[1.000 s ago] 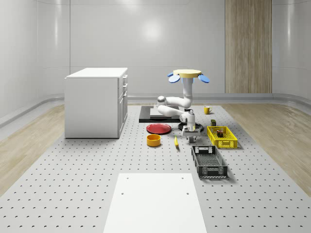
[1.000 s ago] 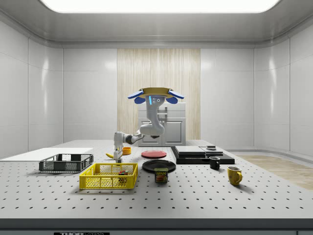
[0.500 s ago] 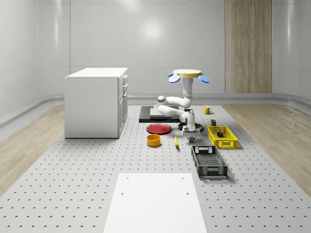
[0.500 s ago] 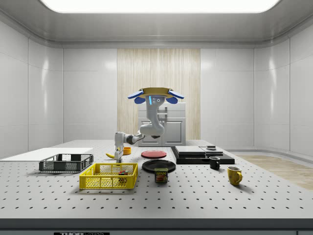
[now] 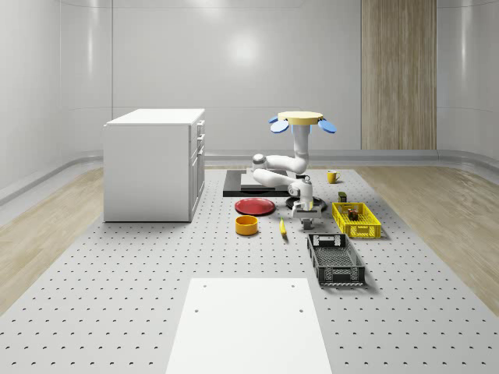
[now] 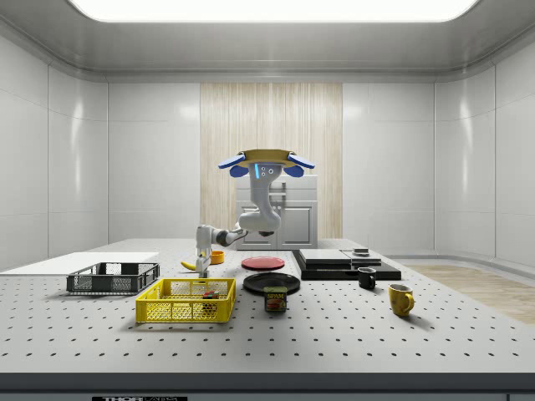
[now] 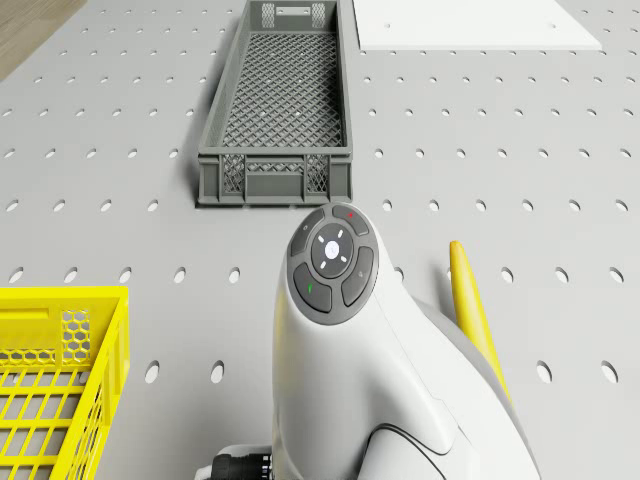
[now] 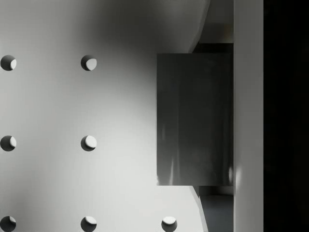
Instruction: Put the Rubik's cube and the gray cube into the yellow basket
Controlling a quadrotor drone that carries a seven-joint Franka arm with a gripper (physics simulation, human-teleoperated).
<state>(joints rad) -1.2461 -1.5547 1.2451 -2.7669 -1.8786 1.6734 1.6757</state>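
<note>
The drone [image 5: 303, 119] hovers above the bench [image 5: 156, 265] beside the yellow basket [image 5: 356, 220]. The end effector [image 5: 306, 220] hangs low beside the yellow basket, pinching the gray cube [image 8: 193, 118]. The Rubik's cube [image 5: 353, 213] lies inside the yellow basket.

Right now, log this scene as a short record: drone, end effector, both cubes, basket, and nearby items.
drone: airborne drone above the perforated grey table
end effector: white end effector low over the table, between the yellow banana and the yellow mesh basket
gray cube: plain gray cube against the end effector in the wrist view
Rubik's cube: small object already inside the basket, identity unclear
nearby: dark grey mesh crate
</note>
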